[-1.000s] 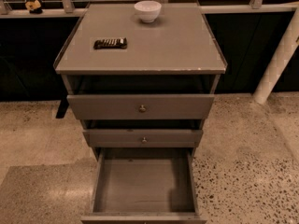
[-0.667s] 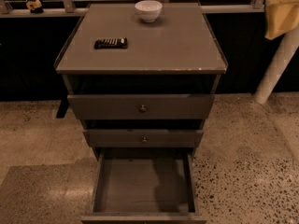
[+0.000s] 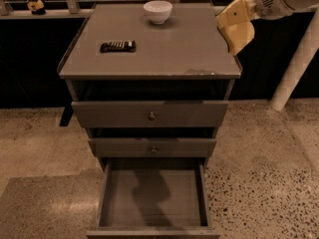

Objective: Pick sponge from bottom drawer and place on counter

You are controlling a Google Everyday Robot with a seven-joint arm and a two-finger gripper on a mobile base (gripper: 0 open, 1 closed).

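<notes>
Nearest me the bottom drawer [image 3: 169,203] stands pulled out, its floor showing only shadow; I can't spot the sponge in it. Behind, the bench [image 3: 169,59] carries a dark bar [image 3: 117,46] and a white bowl [image 3: 158,11]. The yellow tool [image 3: 235,31] hangs over the bench's right edge. How wide it is I cannot tell. It's at the reaching stage, I'd say, and must next descend into the drawer.
</notes>
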